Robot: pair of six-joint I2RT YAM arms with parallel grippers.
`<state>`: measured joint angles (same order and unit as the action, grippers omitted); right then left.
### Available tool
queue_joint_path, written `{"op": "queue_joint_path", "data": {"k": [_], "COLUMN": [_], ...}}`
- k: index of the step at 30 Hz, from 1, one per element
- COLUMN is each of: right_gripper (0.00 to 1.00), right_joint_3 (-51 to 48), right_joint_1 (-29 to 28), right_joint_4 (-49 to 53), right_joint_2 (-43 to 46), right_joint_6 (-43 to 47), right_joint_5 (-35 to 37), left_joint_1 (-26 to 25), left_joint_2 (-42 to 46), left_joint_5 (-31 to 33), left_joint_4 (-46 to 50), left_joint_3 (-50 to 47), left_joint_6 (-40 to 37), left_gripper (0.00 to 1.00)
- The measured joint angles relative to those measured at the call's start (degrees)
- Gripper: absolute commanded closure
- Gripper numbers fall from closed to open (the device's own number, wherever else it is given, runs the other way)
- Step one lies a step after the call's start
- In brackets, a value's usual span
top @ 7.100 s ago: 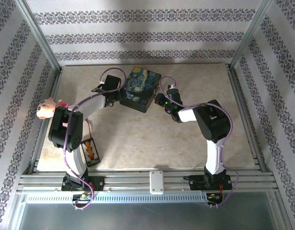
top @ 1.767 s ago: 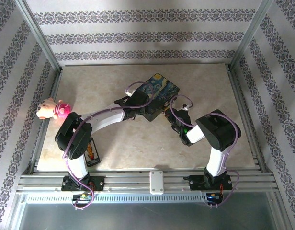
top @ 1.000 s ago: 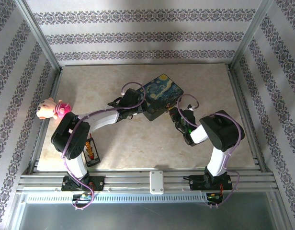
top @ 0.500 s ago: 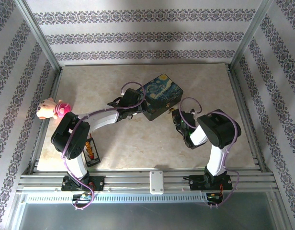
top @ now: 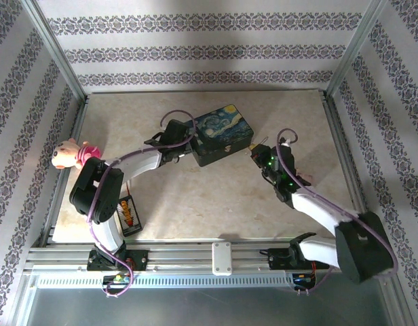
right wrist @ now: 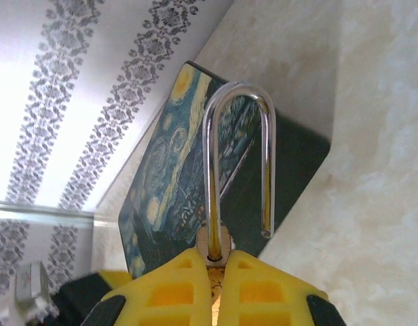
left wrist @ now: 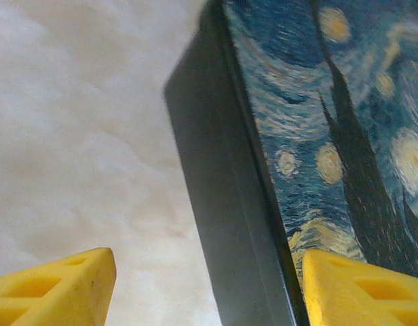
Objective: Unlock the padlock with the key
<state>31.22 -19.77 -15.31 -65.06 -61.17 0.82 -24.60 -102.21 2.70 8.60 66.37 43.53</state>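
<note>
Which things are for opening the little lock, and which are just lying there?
For the job: padlock, pinched in the right gripper; starry box, at the left gripper.
Just lying about: pink plush toy; dark packet.

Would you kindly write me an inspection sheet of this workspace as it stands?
Surface: pale marbled table, flat.
Job's things: padlock held in the right gripper, one shackle leg free of the body; painted box lying on the table.
Clutter: pink plush toy at the left edge; black-and-orange pack near the front left corner.
Grippers: left gripper open, straddling the box's side edge; right gripper shut on the padlock.
Cables: purple cables in loose loops above the table.
Surroundings: patterned wallpaper walls; aluminium frame.
</note>
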Motion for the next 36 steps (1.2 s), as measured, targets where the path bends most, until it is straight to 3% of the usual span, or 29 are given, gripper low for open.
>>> {"op": "queue_joint_path", "data": {"k": [5,11,20,26,31,36], "right_gripper": [1.0,1.0,1.0,1.0,1.0,1.0], "right_joint_3": [2.01,2.62,7.54,10.05,12.35,16.17], "right_joint_1": [4.7,9.97,11.32,11.32,11.32,11.28], "right_joint_4": [12.07,18.88,20.87,20.63,20.22,20.5], "right_joint_2": [5.44,2.58,-6.45,-10.97,-16.79,-23.41], "right_joint_6": [7.65,16.41,24.28,27.28,28.85,30.49], "right_joint_5": [-5.62,-18.97,-32.2,-36.89,-39.1,-40.54], "left_joint_1": [3.1,4.22,10.14,10.82,11.02,11.1], "left_joint_2": [-0.37,0.07,-2.8,-3.52,-2.51,1.22], "left_joint_5": [2.51,3.78,2.75,1.51,0.09,-2.08], "left_joint_4": [2.19,3.21,5.11,5.97,6.1,8.0], "left_joint_3": [1.51,1.55,5.9,7.17,6.05,2.71], "left_joint_6": [-1.07,-2.01,-4.11,-4.37,-4.07,-3.28], "left_gripper": [0.29,0.29,0.29,0.28,0.2,0.03]}}
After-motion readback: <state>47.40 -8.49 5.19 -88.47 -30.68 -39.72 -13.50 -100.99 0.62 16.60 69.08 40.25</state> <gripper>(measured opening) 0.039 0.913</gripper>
